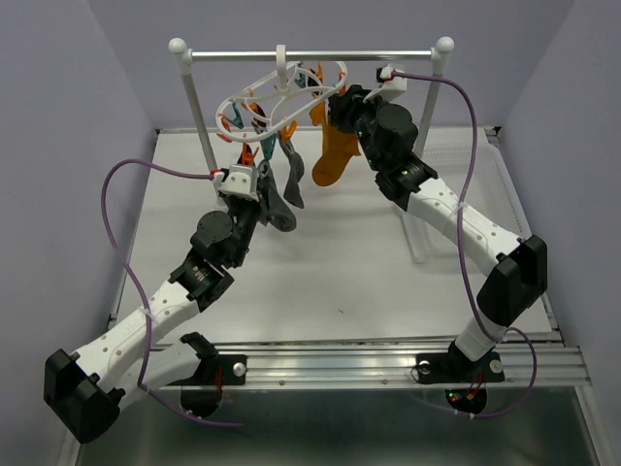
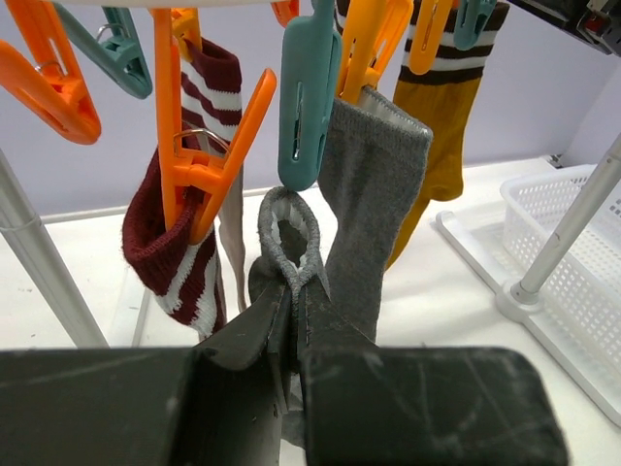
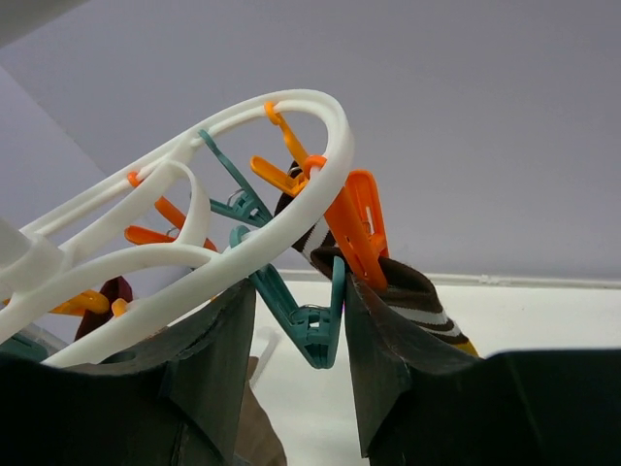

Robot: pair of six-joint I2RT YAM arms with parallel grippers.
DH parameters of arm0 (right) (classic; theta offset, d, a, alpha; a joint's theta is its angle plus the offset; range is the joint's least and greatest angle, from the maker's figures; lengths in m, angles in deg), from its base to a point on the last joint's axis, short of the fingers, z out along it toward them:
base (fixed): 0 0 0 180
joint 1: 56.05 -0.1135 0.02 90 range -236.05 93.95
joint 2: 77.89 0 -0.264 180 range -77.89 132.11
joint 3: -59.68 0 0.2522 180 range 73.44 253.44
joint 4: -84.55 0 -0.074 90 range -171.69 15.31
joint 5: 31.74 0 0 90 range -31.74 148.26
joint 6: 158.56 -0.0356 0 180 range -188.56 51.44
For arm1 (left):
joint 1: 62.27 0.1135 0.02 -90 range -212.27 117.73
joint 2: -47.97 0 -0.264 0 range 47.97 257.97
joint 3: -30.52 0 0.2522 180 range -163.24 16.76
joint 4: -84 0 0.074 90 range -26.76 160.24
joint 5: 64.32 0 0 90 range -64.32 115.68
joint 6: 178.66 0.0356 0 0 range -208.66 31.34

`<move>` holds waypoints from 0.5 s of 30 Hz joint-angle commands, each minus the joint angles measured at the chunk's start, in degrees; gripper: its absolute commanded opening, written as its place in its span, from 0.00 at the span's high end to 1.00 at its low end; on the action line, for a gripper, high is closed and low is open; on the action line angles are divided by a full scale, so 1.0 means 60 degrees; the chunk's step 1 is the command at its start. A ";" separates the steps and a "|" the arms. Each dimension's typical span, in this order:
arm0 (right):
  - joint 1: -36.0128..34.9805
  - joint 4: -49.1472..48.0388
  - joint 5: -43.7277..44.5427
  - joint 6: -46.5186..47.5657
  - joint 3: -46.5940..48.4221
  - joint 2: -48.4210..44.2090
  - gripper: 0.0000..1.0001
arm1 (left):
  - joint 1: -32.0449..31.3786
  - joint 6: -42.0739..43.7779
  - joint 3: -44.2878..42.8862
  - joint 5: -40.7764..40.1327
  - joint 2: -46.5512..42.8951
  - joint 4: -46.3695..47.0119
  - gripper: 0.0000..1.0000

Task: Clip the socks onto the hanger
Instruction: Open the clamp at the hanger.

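White hanger (image 1: 283, 95) on the silver rail (image 1: 310, 54), mustard sock (image 1: 335, 155) and grey sock (image 1: 293, 184) beneath it

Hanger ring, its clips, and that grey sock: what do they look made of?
The hanger ring: likely moulded plastic, smooth white with rounded seamless edges. The teal clip: matte plastic; the orange clip shows a metal wire spring. The grey sock: soft knitted fabric, ribbed cuff, fuzzy weave; fibre unclear.

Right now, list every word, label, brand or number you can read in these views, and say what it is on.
None: no readable text shows on the hanger, clips, socks, basket or arms in any view.
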 commanded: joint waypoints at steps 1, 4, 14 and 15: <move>-0.0081 -0.0463 -0.0013 0.0215 0.0390 0.0013 0.53 | 0.0032 0.0059 0.0104 -0.0274 -0.0198 0.0585 1.00; -0.0081 -0.0623 0.0015 0.0215 0.0288 -0.0031 0.53 | 0.0032 0.0030 0.0104 -0.0273 -0.0227 0.0585 1.00; -0.0081 -0.0770 -0.0173 0.0361 0.0229 0.0087 0.48 | 0.0032 -0.0073 0.0192 -0.0186 -0.0403 0.0585 1.00; -0.0081 -0.0785 -0.0291 0.0361 0.0156 0.0028 0.46 | 0.0032 -0.0073 0.0192 -0.0215 -0.0388 0.0585 1.00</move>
